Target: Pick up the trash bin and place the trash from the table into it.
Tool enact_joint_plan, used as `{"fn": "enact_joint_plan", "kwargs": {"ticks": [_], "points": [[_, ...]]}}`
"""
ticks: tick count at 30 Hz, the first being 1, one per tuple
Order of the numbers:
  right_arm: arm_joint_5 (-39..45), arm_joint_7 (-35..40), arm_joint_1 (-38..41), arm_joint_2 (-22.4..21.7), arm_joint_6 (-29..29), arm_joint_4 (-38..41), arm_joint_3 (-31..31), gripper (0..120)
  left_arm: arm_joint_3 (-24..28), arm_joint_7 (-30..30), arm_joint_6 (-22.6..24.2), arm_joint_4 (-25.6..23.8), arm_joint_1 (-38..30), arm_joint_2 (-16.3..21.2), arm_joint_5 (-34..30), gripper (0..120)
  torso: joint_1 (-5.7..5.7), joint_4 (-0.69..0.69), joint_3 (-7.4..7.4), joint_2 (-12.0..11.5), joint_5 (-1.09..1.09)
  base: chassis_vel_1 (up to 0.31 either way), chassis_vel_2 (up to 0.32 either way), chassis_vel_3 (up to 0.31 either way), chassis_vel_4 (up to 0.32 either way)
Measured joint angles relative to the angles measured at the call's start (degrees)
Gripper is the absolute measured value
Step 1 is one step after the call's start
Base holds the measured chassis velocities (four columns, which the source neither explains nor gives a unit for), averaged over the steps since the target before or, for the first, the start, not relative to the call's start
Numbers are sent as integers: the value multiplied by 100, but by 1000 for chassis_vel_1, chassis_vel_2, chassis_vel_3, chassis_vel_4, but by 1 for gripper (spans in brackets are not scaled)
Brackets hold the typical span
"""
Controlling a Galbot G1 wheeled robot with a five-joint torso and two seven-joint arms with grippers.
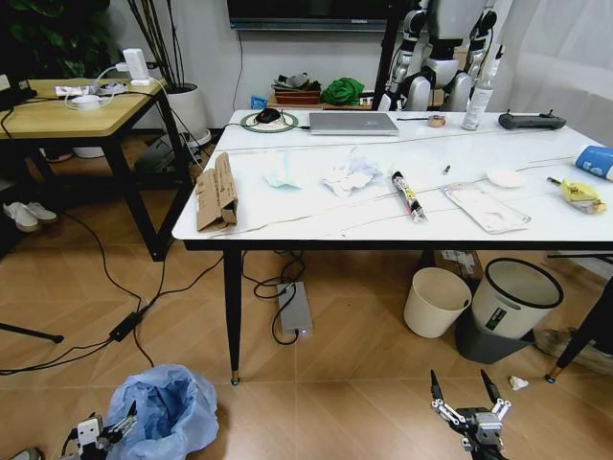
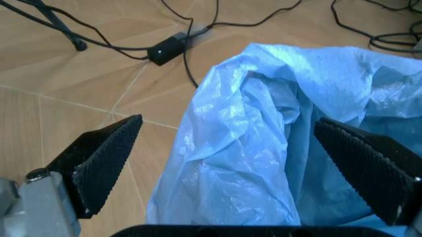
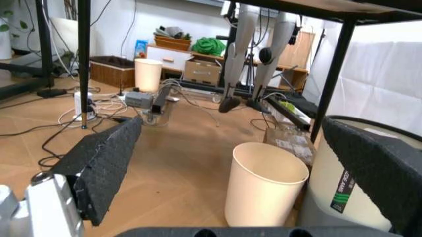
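The trash bin [image 1: 170, 410], wrapped in a baggy light-blue liner, stands on the floor at the lower left; its liner [image 2: 277, 143] lies between my left fingers in the left wrist view. My left gripper [image 1: 107, 433] is open right beside the bin's left side. On the marble table [image 1: 316, 225] lie a brown cardboard piece [image 1: 217, 192], white tissues [image 1: 349, 175], a black tube [image 1: 407, 195], a clear plastic tray [image 1: 485, 207], a yellow wrapper [image 1: 580, 195] and a blue paper cup [image 1: 596, 160]. My right gripper [image 1: 466, 394] hangs open low at the lower right.
A cream bucket [image 1: 436, 301] [image 3: 264, 187] and a black-rimmed basket [image 1: 512, 303] stand under the table's right side. A laptop [image 1: 352, 123] and a bottle [image 1: 476, 103] sit at the table's far edge. Cables [image 1: 115, 287] and a power brick [image 2: 166, 50] cross the floor. A wooden desk [image 1: 67, 115] is at left.
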Motion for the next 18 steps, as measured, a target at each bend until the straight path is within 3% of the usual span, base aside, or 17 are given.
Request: {"fn": "enact_joint_plan", "kwargs": {"ticks": [10, 18], "points": [[0, 2, -8, 0, -18, 3, -7, 100, 73, 66, -10, 296, -187, 43, 3, 100, -12, 0, -31, -43, 0, 0, 0, 0, 0], [0, 3, 8, 0, -27, -18, -6, 100, 131, 91, 292, 480, -343, 0, 30, 100, -3, 0, -19, -20, 1, 0, 0, 0, 0]]}}
